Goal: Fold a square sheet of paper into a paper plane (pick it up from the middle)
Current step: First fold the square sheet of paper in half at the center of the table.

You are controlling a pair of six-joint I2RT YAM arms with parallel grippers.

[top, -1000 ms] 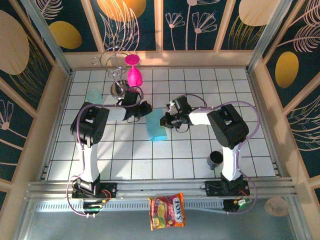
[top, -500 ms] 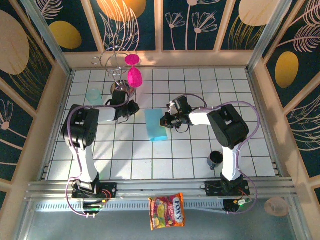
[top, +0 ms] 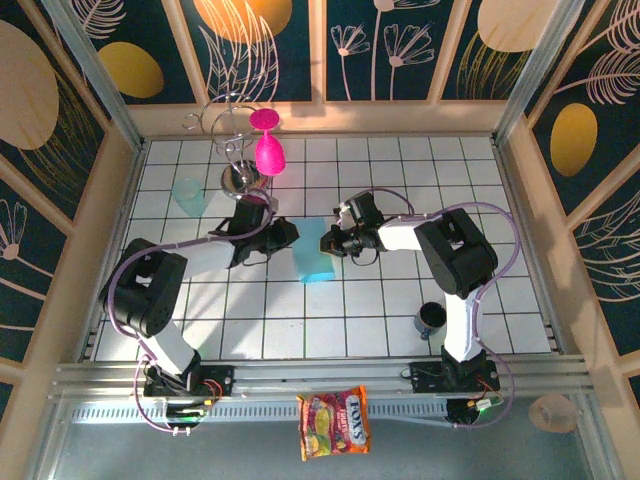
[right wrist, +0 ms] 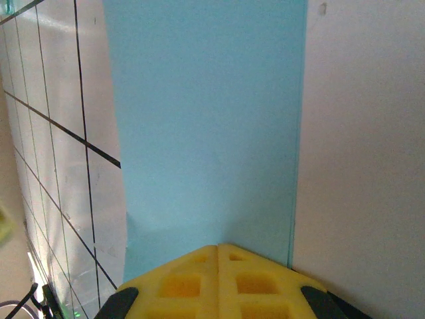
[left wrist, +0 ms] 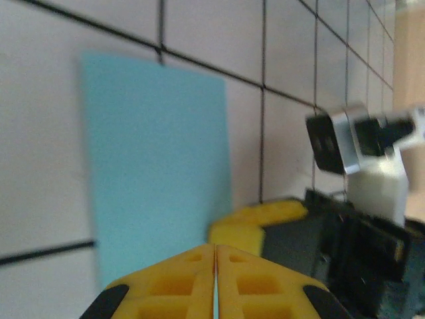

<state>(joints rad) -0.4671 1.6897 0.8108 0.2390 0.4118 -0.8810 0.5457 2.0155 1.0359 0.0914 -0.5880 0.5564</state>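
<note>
While both arms reach low over the tiled table (top: 380,320), the sheet of paper (top: 312,250) lies flat on the tiles. It is a little to the right of the wire rack (top: 232,130) and nearer the arm bases. It shows as a light-blue rectangle, narrower than it is long.

The left gripper (top: 289,236) sits between the rack and the paper. Its yellow fingers are pressed together with no gap, tips at the paper's left edge. The right gripper (top: 328,243) is on the paper's far side from the rack, fingers likewise closed tight, tips on the paper's right edge. Whether they pinch it I cannot tell.

One pink goblet hangs on the rack, and a pale-teal cup (top: 188,196) stands just left of its base.
</note>
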